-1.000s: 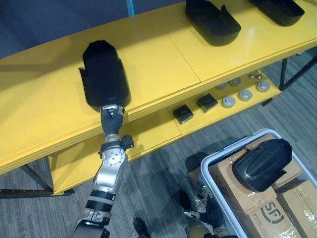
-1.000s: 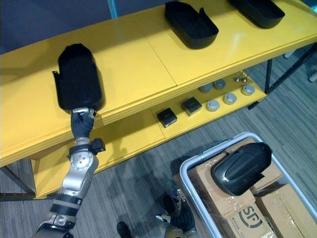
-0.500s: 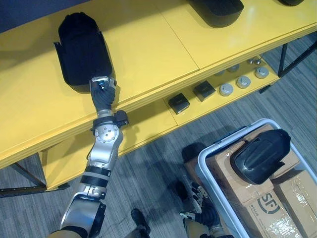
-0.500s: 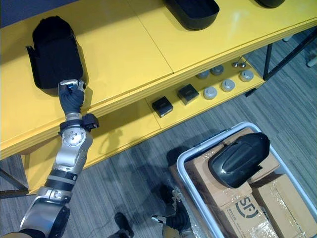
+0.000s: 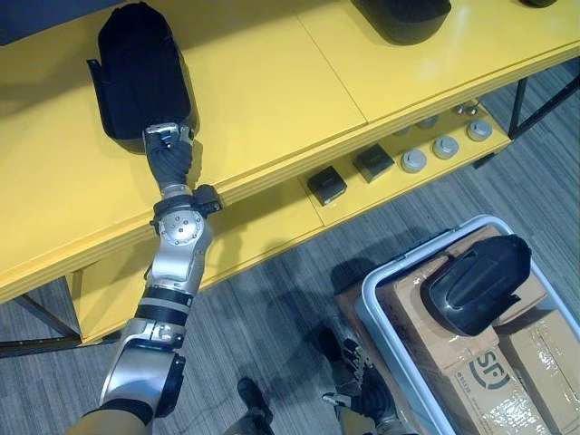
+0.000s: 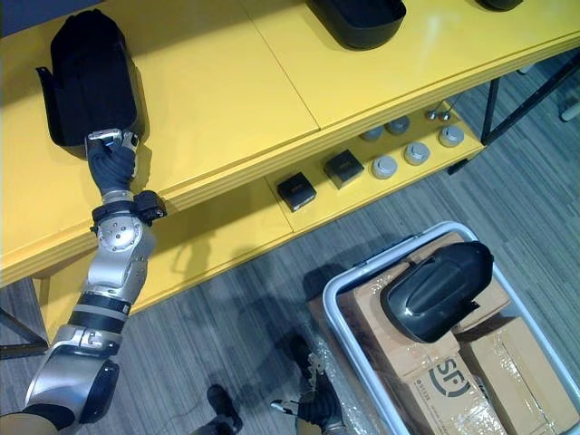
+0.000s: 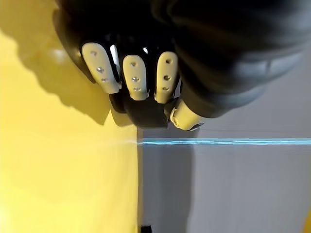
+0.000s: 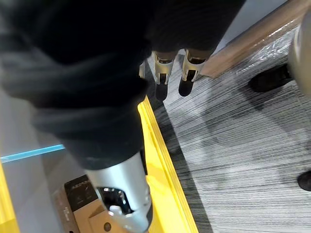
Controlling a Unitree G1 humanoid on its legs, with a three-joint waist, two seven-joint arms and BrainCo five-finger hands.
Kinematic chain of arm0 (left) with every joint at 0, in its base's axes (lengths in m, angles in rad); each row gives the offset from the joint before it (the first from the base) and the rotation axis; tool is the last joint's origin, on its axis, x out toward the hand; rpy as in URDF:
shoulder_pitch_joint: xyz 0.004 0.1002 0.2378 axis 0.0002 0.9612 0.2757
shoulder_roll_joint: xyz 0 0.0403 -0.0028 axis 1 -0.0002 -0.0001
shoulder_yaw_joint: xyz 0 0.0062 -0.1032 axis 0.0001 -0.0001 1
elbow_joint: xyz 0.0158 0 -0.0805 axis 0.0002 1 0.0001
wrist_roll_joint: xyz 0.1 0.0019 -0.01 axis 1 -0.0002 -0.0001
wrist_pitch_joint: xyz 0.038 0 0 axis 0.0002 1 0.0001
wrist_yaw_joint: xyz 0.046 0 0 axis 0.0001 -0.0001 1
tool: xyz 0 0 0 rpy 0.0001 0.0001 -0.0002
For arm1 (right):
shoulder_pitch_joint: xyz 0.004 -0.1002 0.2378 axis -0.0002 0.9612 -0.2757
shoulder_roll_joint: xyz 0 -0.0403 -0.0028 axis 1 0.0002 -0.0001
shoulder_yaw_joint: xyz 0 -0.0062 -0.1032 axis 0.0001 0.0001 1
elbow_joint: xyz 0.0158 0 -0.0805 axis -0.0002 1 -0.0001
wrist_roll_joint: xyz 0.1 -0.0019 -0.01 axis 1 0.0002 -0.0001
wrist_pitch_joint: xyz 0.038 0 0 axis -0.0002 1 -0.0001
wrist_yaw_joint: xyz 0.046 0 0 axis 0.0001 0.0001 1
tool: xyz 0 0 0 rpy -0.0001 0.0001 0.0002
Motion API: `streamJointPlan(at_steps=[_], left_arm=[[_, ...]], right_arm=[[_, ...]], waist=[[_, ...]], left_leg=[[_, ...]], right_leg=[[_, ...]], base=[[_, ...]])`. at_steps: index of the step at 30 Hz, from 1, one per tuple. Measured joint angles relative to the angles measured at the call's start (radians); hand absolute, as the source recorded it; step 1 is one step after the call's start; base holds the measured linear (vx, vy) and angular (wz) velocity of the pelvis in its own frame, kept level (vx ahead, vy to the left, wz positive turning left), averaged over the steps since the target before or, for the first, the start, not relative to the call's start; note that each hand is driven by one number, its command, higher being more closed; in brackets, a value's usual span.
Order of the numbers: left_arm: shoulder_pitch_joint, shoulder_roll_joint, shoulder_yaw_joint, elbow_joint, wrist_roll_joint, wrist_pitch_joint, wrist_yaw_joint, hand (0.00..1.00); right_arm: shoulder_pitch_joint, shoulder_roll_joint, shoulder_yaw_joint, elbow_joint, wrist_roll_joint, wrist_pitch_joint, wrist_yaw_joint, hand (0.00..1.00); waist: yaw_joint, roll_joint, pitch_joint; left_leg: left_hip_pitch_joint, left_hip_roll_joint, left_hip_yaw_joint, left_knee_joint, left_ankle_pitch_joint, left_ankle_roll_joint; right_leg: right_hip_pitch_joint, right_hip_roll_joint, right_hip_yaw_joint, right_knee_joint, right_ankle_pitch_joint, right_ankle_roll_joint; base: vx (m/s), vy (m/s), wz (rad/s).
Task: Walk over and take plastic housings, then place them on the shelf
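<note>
Step in hand: setting the black housing (image 5: pixel 140 68) down on the yellow shelf (image 5: pixel 272 91), as I judge it. It lies flat on the top board, its near end a little in from the front edge.
Left hand: the left hand (image 5: pixel 163 145) reaches over the shelf's front edge to that near end. In the left wrist view its fingers (image 7: pixel 133 77) curl under the housing's dark rim with the thumb (image 7: pixel 183 115) on top, so they are grasping the housing.
Right hand: the right hand (image 8: pixel 164 73) hangs low beside the bin, fingers relaxed and holding nothing.
Work left: a second housing (image 5: pixel 478 283) lies on cardboard boxes (image 5: pixel 426 349) inside the grey-rimmed bin (image 5: pixel 367 299) on the floor. Other housings (image 5: pixel 403 14) sit farther along the shelf top.
Doing it well: make sure the housing rests fully on the board before letting go. Straighten fingers and thumb together, then draw the hand straight back over the edge so the tips do not drag the housing along.
Risk: a smooth, light housing probably slides easily on the painted board, and a snagged fingertip could pull it askew or toward the edge.
Lower shelf: small black blocks (image 5: pixel 326 185) and round grey parts (image 5: pixel 414 161) lie well apart from the arm.
</note>
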Motion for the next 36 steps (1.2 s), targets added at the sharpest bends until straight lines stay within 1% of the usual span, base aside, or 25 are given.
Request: streamJointPlan(at_steps=[1,2,5,10,11,13,14,15,17,19,20,21,22,23,24,25,26,27,29,30,31,32,34,35,36], left_arm=[[0.053,-0.035,-0.014,-0.056,0.004,-0.001,-0.002,1.00],[0.082,-0.051,-0.026,-0.084,0.006,-0.002,-0.005,0.00],[0.226,-0.123,-0.090,-0.209,0.008,-0.003,-0.037,0.00],[0.530,-0.237,-0.115,-0.463,0.019,-0.017,-0.098,0.00],[0.590,-0.253,-0.114,-0.510,0.031,-0.035,-0.107,0.00],[0.655,-0.276,-0.113,-0.549,0.056,-0.046,-0.112,0.00],[0.696,-0.295,-0.111,-0.564,0.068,-0.054,-0.110,0.00],[0.730,-0.313,-0.112,-0.561,0.069,-0.058,-0.110,0.00],[0.750,-0.316,-0.117,-0.539,0.089,-0.058,-0.113,0.00],[0.751,-0.316,-0.113,-0.484,0.144,-0.056,-0.114,0.00],[0.751,-0.309,-0.114,-0.467,0.156,-0.050,-0.111,0.00],[0.751,-0.303,-0.115,-0.446,0.177,-0.044,-0.110,0.00],[0.744,-0.294,-0.111,-0.427,0.193,-0.029,-0.109,0.00],[0.741,-0.288,-0.102,-0.418,0.205,-0.025,-0.109,0.00],[0.728,-0.295,-0.073,-0.372,0.224,-0.013,-0.109,0.00],[0.727,-0.311,-0.057,-0.342,0.224,0.004,-0.108,0.00],[0.733,-0.318,-0.054,-0.336,0.226,0.007,-0.108,0.00],[0.747,-0.330,-0.030,-0.335,0.238,0.009,-0.108,0.00],[0.754,-0.331,-0.004,-0.335,0.244,0.009,-0.106,0.00],[0.754,-0.332,0.008,-0.334,0.244,0.014,-0.105,0.00],[0.753,-0.334,0.012,-0.328,0.245,0.018,-0.105,0.00],[0.757,-0.354,0.012,-0.322,0.249,0.029,-0.106,0.00],[0.766,-0.370,0.015,-0.298,0.267,0.031,-0.106,0.00],[0.768,-0.371,0.038,-0.273,0.281,0.032,-0.105,0.00],[0.772,-0.372,0.069,-0.239,0.282,0.033,-0.104,0.00]], right_arm=[[-0.005,0.001,-0.005,-0.001,0.000,0.000,0.000,0.00],[-0.008,0.001,-0.011,-0.001,0.000,0.000,0.000,0.00],[-0.036,0.001,-0.054,-0.004,0.000,0.000,0.000,0.00],[-0.048,0.000,-0.135,-0.014,-0.005,0.000,-0.004,0.00],[-0.062,-0.001,-0.150,-0.016,-0.006,0.000,-0.005,0.00],[-0.076,-0.004,-0.182,-0.040,-0.028,0.000,-0.015,0.00],[-0.079,-0.011,-0.209,-0.082,-0.047,0.000,-0.023,0.00],[-0.077,-0.013,-0.250,-0.120,-0.061,-0.001,-0.026,0.00],[-0.058,0.003,-0.316,-0.156,-0.073,-0.001,-0.038,0.00],[-0.014,0.022,-0.388,-0.226,-0.084,-0.002,-0.053,0.00],[0.009,0.025,-0.407,-0.253,-0.089,-0.002,-0.064,0.00],[0.036,0.028,-0.426,-0.273,-0.092,-0.002,-0.073,0.00],[0.055,0.041,-0.447,-0.278,-0.093,-0.002,-0.077,0.00],[0.054,0.047,-0.458,-0.278,-0.093,-0.001,-0.080,0.00],[0.058,0.074,-0.485,-0.279,-0.093,-0.001,-0.093,0.00],[0.064,0.080,-0.520,-0.269,-0.097,0.000,-0.110,0.00],[0.063,0.079,-0.531,-0.264,-0.101,0.000,-0.113,0.00],[0.058,0.079,-0.541,-0.256,-0.116,0.000,-0.119,0.00],[0.051,0.080,-0.541,-0.220,-0.119,-0.001,-0.123,0.00],[0.041,0.080,-0.539,-0.198,-0.123,0.000,-0.126,0.00],[0.044,0.081,-0.539,-0.194,-0.128,0.001,-0.128,0.00],[0.049,0.081,-0.538,-0.192,-0.137,0.002,-0.132,0.00],[0.056,0.084,-0.525,-0.184,-0.137,0.003,-0.132,0.00],[0.052,0.094,-0.512,-0.170,-0.138,0.003,-0.133,0.00],[0.044,0.108,-0.500,-0.143,-0.139,0.003,-0.134,0.00]], waist=[[0.001,0.000,0.000],[0.001,0.000,-0.001],[0.004,0.001,-0.020],[0.034,0.020,-0.137],[0.046,0.027,-0.168],[0.074,0.037,-0.201],[0.091,0.047,-0.211],[0.088,0.066,-0.223],[0.079,0.056,-0.232],[0.076,0.035,-0.240],[0.072,0.026,-0.246],[0.058,0.011,-0.246],[0.052,-0.006,-0.245],[0.059,-0.006,-0.246],[0.034,-0.006,-0.240],[0.028,0.012,-0.229],[0.027,0.017,-0.229],[0.028,0.023,-0.228],[0.031,0.022,-0.229],[0.035,0.019,-0.227],[0.031,0.028,-0.224],[0.032,0.047,-0.221],[0.039,0.071,-0.234],[0.043,0.079,-0.234],[0.056,0.076,-0.230]], left_leg=[[0.015,-0.002,-0.004,-0.006,0.000,0.000],[0.022,-0.003,-0.006,-0.010,0.000,0.000],[0.051,-0.010,-0.022,-0.030,0.004,0.001],[0.145,-0.010,0.002,-0.085,0.010,-0.005],[0.164,-0.006,0.010,-0.079,0.000,-0.008],[0.173,0.003,-0.043,-0.027,-0.034,0.002],[0.186,0.009,-0.116,0.000,-0.066,-0.001],[0.213,0.017,-0.134,0.005,-0.101,-0.021],[0.249,0.004,-0.096,0.017,-0.114,-0.019],[0.271,-0.022,-0.009,0.033,-0.131,-0.008],[0.265,-0.035,0.039,0.044,-0.139,0.003],[0.243,-0.041,0.101,0.069,-0.157,0.015],[0.232,-0.041,0.182,0.078,-0.162,0.031],[0.229,-0.028,0.235,0.070,-0.154,0.046],[0.223,-0.005,0.297,0.067,-0.143,0.056],[0.238,0.020,0.365,0.064,-0.133,0.050],[0.246,0.036,0.400,0.067,-0.131,0.048],[0.265,0.062,0.470,0.071,-0.125,0.037],[0.287,0.095,0.545,0.080,-0.119,0.019],[0.296,0.103,0.574,0.084,-0.117,-0.008],[0.293,0.103,0.559,0.077,-0.113,-0.008],[0.288,0.104,0.520,0.062,-0.108,-0.004],[0.291,0.138,0.493,0.060,-0.108,-0.004],[0.296,0.184,0.492,0.113,-0.105,0.007],[0.282,0.253,0.467,0.244,-0.107,0.029]], right_leg=[[0.017,-0.001,-0.004,-0.006,-0.001,0.000],[0.025,-0.002,-0.007,-0.006,-0.003,0.002],[0.056,-0.006,-0.027,-0.009,-0.012,0.006],[0.121,0.005,-0.022,-0.023,-0.024,0.008],[0.133,0.012,-0.009,-0.017,-0.031,0.005],[0.135,0.024,0.021,0.015,-0.047,0.010],[0.135,0.036,0.048,0.041,-0.061,0.011],[0.133,0.053,0.074,0.075,-0.076,0.019],[0.125,0.054,0.113,0.123,-0.092,0.035],[0.098,0.053,0.206,0.148,-0.082,0.048],[0.070,0.052,0.257,0.147,-0.062,0.063],[0.043,0.050,0.281,0.109,0.004,0.075],[0.028,0.054,0.242,0.001,0.158,0.062],[0.013,0.062,0.201,-0.037,0.210,0.067],[-0.016,0.073,-0.031,0.024,0.163,0.008],[-0.040,0.074,-0.209,0.174,0.010,-0.097],[-0.039,0.069,-0.256,0.233,-0.051,-0.107],[-0.031,0.046,-0.329,0.309,-0.135,-0.103],[-0.005,-0.004,-0.423,0.356,-0.202,-0.099],[0.004,-0.008,-0.469,0.330,-0.202,-0.108],[0.007,0.007,-0.462,0.314,-0.192,-0.124],[0.019,0.042,-0.441,0.274,-0.185,-0.126],[0.054,0.083,-0.463,0.208,-0.186,-0.133],[0.091,0.110,-0.494,0.174,-0.187,-0.134],[0.121,0.132,-0.495,0.163,-0.192,-0.144]], base=[[0.00,0.021,0.10],[-0.01,0.022,0.17],[0.00,0.017,0.15],[0.06,0.011,-0.12],[0.05,-0.003,-0.31],[0.03,-0.019,-0.46],[-0.01,-0.025,-0.70],[-0.03,0.028,-0.80],[-0.06,0.077,-0.62],[-0.14,0.115,-1.11],[-0.19,0.156,-1.62],[-0.23,0.132,-1.88],[-0.22,0.088,-1.93],[-0.26,-0.004,-1.91],[-0.22,-0.031,-1.75],[-0.21,-0.030,-1.60],[-0.15,0.033,-1.72],[-0.10,0.027,-1.44],[-0.10,-0.079,-1.50],[-0.06,-0.129,-1.17],[0.00,-0.131,-0.86],[0.01,-0.154,-0.63],[0.06,-0.159,-0.57],[0.13,-0.189,-0.35],[0.16,-0.217,-0.28]])
